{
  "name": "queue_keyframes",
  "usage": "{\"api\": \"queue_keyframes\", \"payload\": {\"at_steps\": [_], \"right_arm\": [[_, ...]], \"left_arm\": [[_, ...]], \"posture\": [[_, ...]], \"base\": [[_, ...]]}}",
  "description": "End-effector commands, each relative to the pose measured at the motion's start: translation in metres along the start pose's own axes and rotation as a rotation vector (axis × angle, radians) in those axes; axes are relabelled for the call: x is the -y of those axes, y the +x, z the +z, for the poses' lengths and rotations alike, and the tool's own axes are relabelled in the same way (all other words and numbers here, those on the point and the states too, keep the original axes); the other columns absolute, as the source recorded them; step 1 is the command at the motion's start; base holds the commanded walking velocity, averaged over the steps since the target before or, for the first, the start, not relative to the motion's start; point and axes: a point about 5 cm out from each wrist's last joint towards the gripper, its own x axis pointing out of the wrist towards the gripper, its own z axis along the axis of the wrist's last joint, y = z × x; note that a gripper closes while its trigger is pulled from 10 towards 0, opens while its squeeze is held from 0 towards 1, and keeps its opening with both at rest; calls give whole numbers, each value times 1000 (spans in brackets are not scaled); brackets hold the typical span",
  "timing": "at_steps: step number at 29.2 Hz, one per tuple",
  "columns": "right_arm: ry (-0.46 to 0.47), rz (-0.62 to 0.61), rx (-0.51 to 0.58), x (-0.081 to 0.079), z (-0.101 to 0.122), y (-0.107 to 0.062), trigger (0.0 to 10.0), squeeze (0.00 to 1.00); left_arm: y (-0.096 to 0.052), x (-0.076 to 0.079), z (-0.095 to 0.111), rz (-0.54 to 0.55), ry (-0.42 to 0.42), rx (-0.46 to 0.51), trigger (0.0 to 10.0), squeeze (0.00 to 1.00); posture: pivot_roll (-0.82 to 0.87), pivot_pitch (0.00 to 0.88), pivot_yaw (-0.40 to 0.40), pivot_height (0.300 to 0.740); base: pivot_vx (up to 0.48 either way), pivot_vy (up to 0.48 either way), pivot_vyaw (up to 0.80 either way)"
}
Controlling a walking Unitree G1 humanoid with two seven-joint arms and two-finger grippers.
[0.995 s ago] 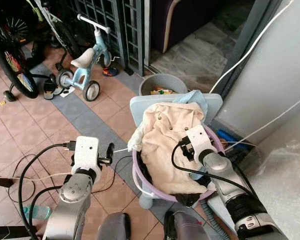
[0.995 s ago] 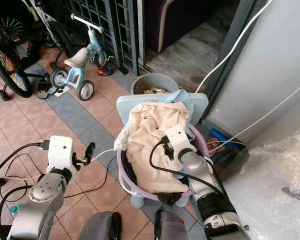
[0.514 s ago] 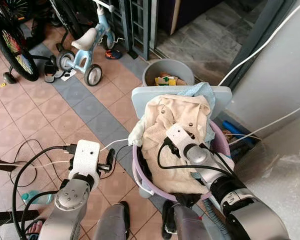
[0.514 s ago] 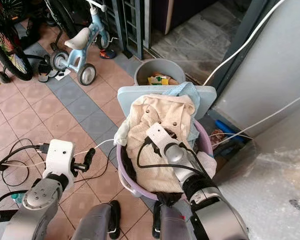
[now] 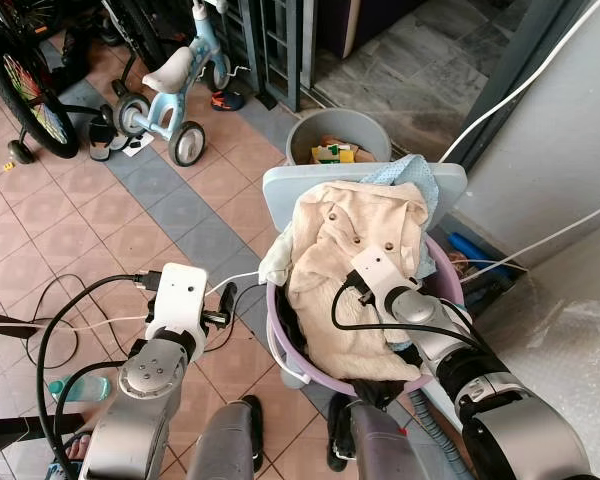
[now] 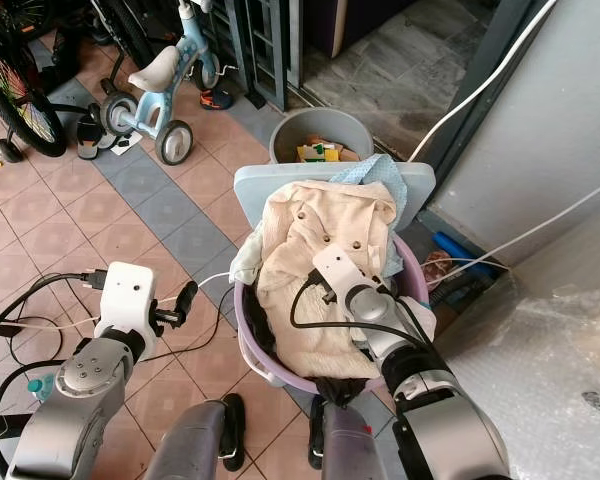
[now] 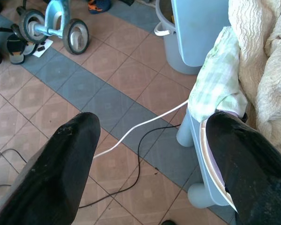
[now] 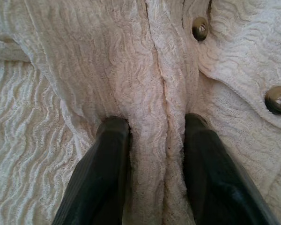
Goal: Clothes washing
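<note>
A cream knitted garment with metal buttons is heaped over a purple laundry basket in front of my feet. My right gripper presses down into the garment. Its two black fingers are closed on either side of a raised fold of the knit. A green-and-white checked cloth hangs over the basket's left rim. My left gripper hovers open over the tiled floor, left of the basket, holding nothing.
A pale blue board leans behind the basket, with a blue cloth on it. A grey bin of rubbish stands beyond. A child's tricycle, a bicycle wheel and floor cables lie left. A white wall is right.
The head view has shifted a little. My right gripper has settled lower on the cream garment and stays pressed into it. The left arm has barely moved.
</note>
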Motion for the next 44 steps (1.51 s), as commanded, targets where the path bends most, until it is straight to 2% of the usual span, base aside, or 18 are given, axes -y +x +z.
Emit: {"api": "queue_keyframes", "payload": {"at_steps": [1, 9, 15, 16, 19, 22, 26, 27, 28, 29, 31, 33, 39, 40, 41, 42, 43, 44], "right_arm": [[63, 26, -67, -3, -20, -4, 0, 0], [65, 101, -4, -4, -6, -2, 0, 0], [148, 102, 155, 2, 22, -4, 0, 0], [135, 91, 180, 2, 24, -6, 0, 0], [200, 73, 196, -2, 22, -8, 0, 0], [322, -39, 237, 1, 18, -17, 0, 0], [367, -107, 321, 6, 26, -29, 0, 0], [412, -152, 409, 13, 36, -42, 0, 0], [412, -152, 409, 13, 36, -42, 0, 0], [461, -170, 534, 21, 57, -60, 0, 0], [462, -172, 643, 28, 74, -75, 0, 0], [392, -186, 719, 36, 87, -91, 0, 0], [383, -154, 684, 29, 75, -91, 314, 0], [385, -137, 677, 25, 73, -91, 3059, 0], [387, -115, 670, 22, 72, -90, 3059, 0], [386, -80, 660, 17, 72, -91, 10000, 0], [386, -57, 652, 14, 72, -92, 10000, 0], [329, 38, 591, 1, 66, -89, 10000, 0]], "left_arm": [[1, -1, -5, 10, -9, -18, 10000, 0], [5, 1, -7, 14, -20, -19, 10000, 0], [13, 1, -6, 19, -52, -5, 10000, 0], [15, 2, -8, 23, -57, -3, 10000, 0], [17, 2, -11, 30, -67, -13, 10000, 0], [25, 4, -6, 21, -66, 11, 10000, 0], [29, 2, -2, 27, -70, 26, 10000, 0], [31, 1, 0, 32, -75, 38, 10000, 0], [31, 1, 0, 32, -75, 38, 10000, 0], [33, 1, 2, 29, -87, 60, 10000, 0], [35, 3, 5, 38, -107, 75, 10000, 0], [38, 11, 10, 21, -116, 102, 10000, 0], [41, 20, 17, -13, -145, 133, 10000, 0], [41, 20, 17, -12, -145, 131, 10000, 0], [40, 20, 16, -12, -143, 127, 10000, 0], [40, 20, 15, -14, -140, 125, 10000, 0], [40, 20, 15, -15, -137, 124, 10000, 0], [39, 19, 13, -16, -133, 119, 10000, 0]], "posture": [[116, 238, 23, 740], [107, 205, 12, 740], [78, 158, -7, 740], [67, 138, -7, 740], [57, 125, -4, 740], [42, 103, 2, 740], [30, 96, 11, 740], [18, 93, 21, 740], [18, 93, 21, 740], [9, 85, 28, 740], [1, 82, 32, 740], [-14, 71, 34, 740], [-12, 69, 34, 740], [-9, 72, 35, 740], [-8, 72, 35, 740], [-4, 74, 36, 740], [-4, 74, 36, 740], [-1, 77, 37, 740]], "base": [[0, 0, 0], [0, 0, 0], [0, 0, 0], [0, 0, 0], [0, 0, 0], [0, 0, 0], [0, 0, 0], [0, 0, 0], [0, 0, 0], [0, 0, 0], [0, 0, 0], [0, 0, 0], [0, 0, 0], [0, 0, 0], [0, 0, 0], [0, 0, 0], [0, 0, 0], [0, 0, 0]]}}
